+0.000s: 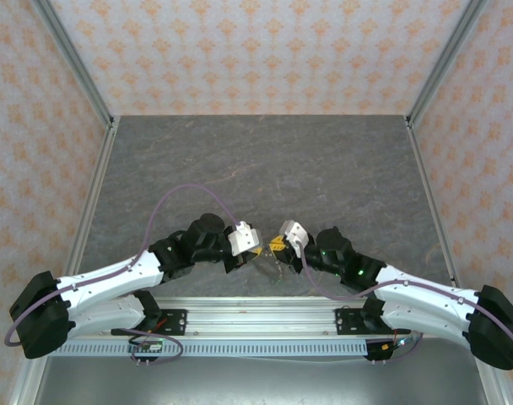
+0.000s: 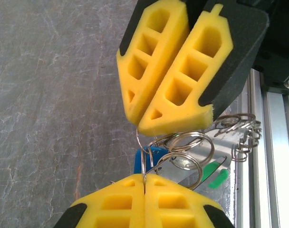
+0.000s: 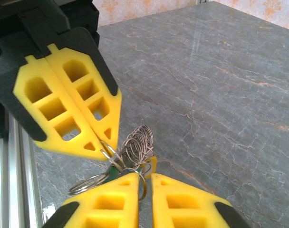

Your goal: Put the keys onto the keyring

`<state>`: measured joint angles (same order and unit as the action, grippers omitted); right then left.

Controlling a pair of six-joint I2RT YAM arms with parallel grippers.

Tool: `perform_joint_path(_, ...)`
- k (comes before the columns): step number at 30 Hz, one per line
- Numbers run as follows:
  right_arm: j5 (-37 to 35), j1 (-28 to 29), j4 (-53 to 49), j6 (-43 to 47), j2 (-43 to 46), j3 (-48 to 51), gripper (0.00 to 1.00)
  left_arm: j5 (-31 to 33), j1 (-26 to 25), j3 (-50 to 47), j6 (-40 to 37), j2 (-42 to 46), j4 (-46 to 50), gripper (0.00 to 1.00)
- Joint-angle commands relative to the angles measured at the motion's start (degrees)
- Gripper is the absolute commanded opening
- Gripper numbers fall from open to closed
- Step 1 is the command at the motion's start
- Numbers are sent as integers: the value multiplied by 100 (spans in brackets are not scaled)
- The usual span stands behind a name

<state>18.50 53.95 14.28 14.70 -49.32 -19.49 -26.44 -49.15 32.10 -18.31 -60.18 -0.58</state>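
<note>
Both grippers meet well above the table's near middle, with my left gripper [image 1: 255,251] just left of my right gripper [image 1: 279,246]. In the left wrist view my left gripper [image 2: 144,180] is shut on the keyring [image 2: 143,164], a thin wire loop. Split rings [image 2: 187,142] and the keys hang beside it, showing a blue tag [image 2: 154,154] and a green tag [image 2: 216,173]. My right gripper [image 3: 144,178] stands slightly open, and the keyring [image 3: 143,190] wire lies loose in the gap. A bunch of split rings [image 3: 137,140] and a yellow tag [image 3: 152,164] sit just beyond it.
The grey stone tabletop [image 1: 265,169] stretches away behind the grippers. An aluminium rail [image 2: 277,142] runs along the near edge, close to the hanging keys. Patterned walls and metal corner posts [image 1: 79,76] close in the sides and back.
</note>
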Motion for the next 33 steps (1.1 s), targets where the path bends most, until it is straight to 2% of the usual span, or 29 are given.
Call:
perform_joint_path(1, -313, -27, -197, 146, 201, -25, 16, -71, -46, 113, -33, 147, -37, 0)
perform_joint_path(4, -309, -26, -391, 412, 494, 31, 18, -127, -49, 95, -80, 165, -46, 0)
perform_joint_path(8, 191, -25, -509, 799, 871, 197, 18, -291, -51, 65, -142, 126, -104, 0)
perform_joint_path(18, 989, -25, -464, 1199, 889, 252, 18, -677, -45, 156, -250, -9, -79, 0)
perform_joint_path(27, 1112, -25, -276, 1320, 611, 170, 16, -970, -47, 187, -295, 8, -48, 0)
perform_joint_path(33, 1059, -25, 23, 1295, 467, 191, 12, -1096, -51, 235, -288, -51, 12, 0)
